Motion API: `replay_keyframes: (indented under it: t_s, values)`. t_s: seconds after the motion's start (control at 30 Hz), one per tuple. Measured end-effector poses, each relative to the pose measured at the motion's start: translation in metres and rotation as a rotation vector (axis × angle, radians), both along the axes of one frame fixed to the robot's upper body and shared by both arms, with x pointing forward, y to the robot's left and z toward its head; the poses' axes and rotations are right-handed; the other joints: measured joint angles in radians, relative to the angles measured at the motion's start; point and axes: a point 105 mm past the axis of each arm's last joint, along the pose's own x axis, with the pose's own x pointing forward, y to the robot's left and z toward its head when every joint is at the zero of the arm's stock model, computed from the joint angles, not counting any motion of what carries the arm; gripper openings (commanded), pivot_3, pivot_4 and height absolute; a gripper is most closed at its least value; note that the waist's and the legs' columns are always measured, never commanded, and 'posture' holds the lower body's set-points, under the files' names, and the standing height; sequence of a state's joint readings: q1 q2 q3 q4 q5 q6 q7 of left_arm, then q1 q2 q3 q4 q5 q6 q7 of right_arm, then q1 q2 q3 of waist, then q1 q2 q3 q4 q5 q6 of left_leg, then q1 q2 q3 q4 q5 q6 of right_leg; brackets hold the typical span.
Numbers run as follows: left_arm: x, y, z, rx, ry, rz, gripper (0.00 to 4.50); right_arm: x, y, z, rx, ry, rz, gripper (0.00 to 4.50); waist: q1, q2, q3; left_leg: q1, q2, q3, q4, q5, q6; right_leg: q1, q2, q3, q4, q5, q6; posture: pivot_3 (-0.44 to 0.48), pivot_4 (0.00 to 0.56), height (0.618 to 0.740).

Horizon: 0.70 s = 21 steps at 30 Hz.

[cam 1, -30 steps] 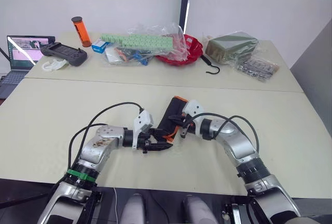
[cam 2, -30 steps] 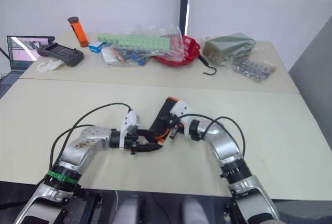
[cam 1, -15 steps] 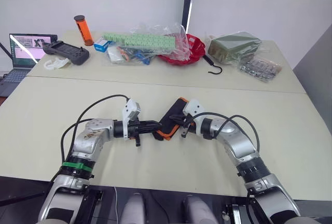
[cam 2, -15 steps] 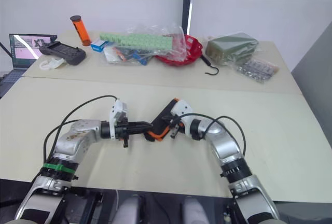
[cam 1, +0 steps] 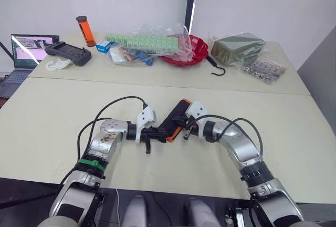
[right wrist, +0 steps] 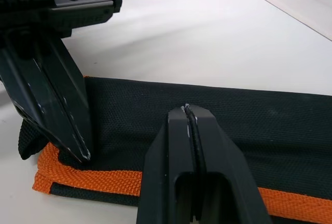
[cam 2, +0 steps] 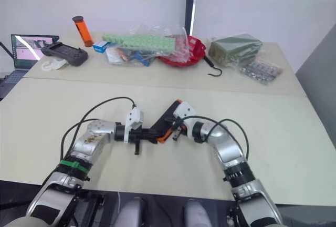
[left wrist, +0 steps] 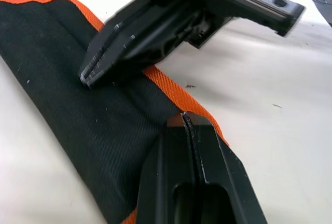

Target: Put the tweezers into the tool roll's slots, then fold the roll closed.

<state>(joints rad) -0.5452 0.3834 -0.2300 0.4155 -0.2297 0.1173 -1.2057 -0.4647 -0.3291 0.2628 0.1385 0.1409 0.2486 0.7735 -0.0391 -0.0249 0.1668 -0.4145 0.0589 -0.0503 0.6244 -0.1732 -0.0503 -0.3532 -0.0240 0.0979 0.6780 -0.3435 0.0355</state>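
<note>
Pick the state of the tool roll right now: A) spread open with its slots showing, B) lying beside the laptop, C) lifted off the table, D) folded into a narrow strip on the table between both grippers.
D: the roll lies folded narrow on the table, with the left gripper and right gripper shut over it.

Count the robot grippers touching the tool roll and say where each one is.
2. The left gripper presses shut on the tool roll at its near orange-trimmed end; the right gripper, also shut, rests on the roll's black fabric just beyond.
</note>
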Motion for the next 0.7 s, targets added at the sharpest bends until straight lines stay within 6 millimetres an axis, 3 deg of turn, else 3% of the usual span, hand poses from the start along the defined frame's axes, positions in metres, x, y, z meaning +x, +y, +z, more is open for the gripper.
replay_keyframes:
  t_s: [0.13,0.33,0.53,0.7]
  values:
    - [-0.001,-0.002,-0.004,0.030,-0.018,-0.019,0.02,-0.007,0.004,-0.004,0.004,0.012,0.018,0.00,-0.002,0.000,0.000,0.000,0.000,0.000,0.000,0.000,0.000,0.000,0.000,0.000,0.000,0.000,0.000,0.000,0.150,0.738]
    - [-0.003,0.002,-0.007,0.039,-0.019,-0.007,0.02,0.014,0.004,-0.008,0.020,-0.005,-0.065,0.00,-0.007,0.000,-0.001,0.007,0.000,0.000,0.000,0.000,0.000,0.005,0.000,0.001,0.000,0.000,0.001,0.000,0.150,0.738]
    - [-0.015,0.009,-0.016,0.049,-0.001,-0.014,0.02,0.052,-0.039,-0.011,0.010,-0.012,-0.311,0.00,-0.006,0.001,-0.007,0.011,0.000,0.000,-0.002,0.000,0.000,0.008,0.000,0.001,-0.001,-0.002,0.002,0.000,0.150,0.738]
    - [-0.017,0.011,-0.019,0.052,0.003,0.003,0.02,0.067,-0.055,-0.015,0.011,-0.018,-0.409,0.00,-0.009,0.000,-0.012,0.016,0.000,0.000,-0.006,0.000,0.000,0.013,0.000,0.002,-0.005,0.000,0.000,0.000,0.150,0.738]
